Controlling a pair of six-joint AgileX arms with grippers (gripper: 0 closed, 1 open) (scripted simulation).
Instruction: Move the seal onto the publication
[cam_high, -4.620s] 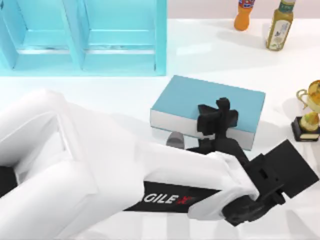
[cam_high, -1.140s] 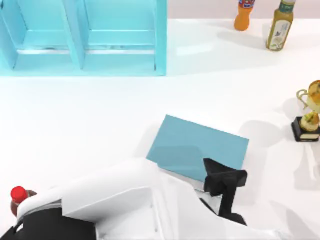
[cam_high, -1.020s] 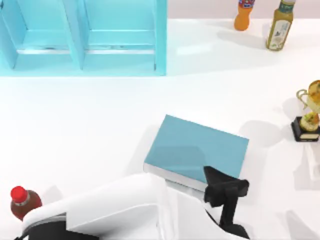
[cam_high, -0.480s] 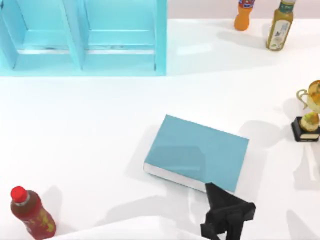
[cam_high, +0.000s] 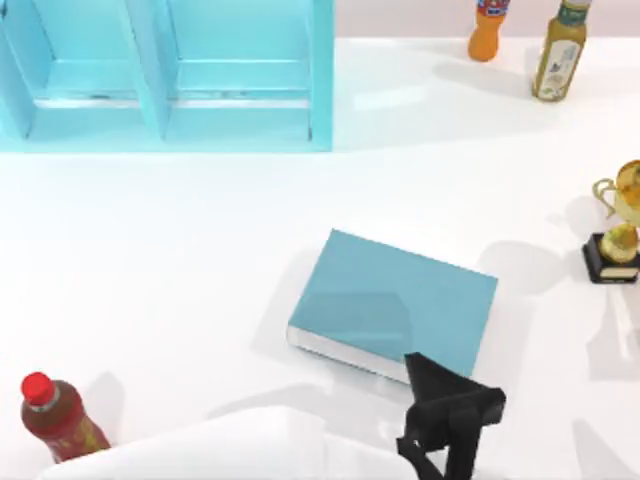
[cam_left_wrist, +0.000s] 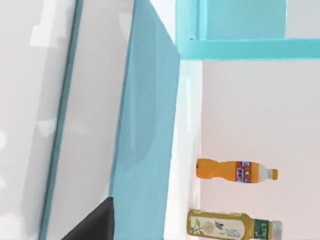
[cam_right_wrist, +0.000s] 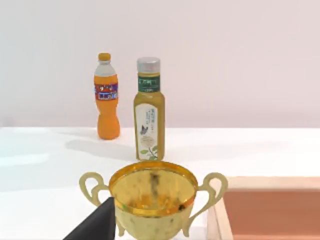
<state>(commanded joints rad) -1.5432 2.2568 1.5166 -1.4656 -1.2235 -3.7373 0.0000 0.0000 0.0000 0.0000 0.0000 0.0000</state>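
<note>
The publication (cam_high: 395, 300), a thick teal book with white page edges, lies flat just right of the table's centre. It runs close past the camera in the left wrist view, where the publication (cam_left_wrist: 145, 125) shows its cover and page side. My left gripper (cam_high: 452, 385) hovers at the book's near right corner, open with nothing between its fingers. The white left arm (cam_high: 230, 450) crosses the front edge. The seal is out of view. One dark fingertip (cam_right_wrist: 95, 224) of my open right gripper shows in front of the trophy.
A light blue shelf unit (cam_high: 165, 75) fills the back left. An orange bottle (cam_high: 487, 28) and a green-capped bottle (cam_high: 558, 55) stand at the back right. A gold trophy (cam_high: 618, 225) stands at the right edge. A red-capped bottle (cam_high: 55, 415) stands front left.
The left arm has drawn back toward the front edge, uncovering the red-capped bottle. The book lies nearer the front than 4.6 s ago and has stayed still for the last second.
</note>
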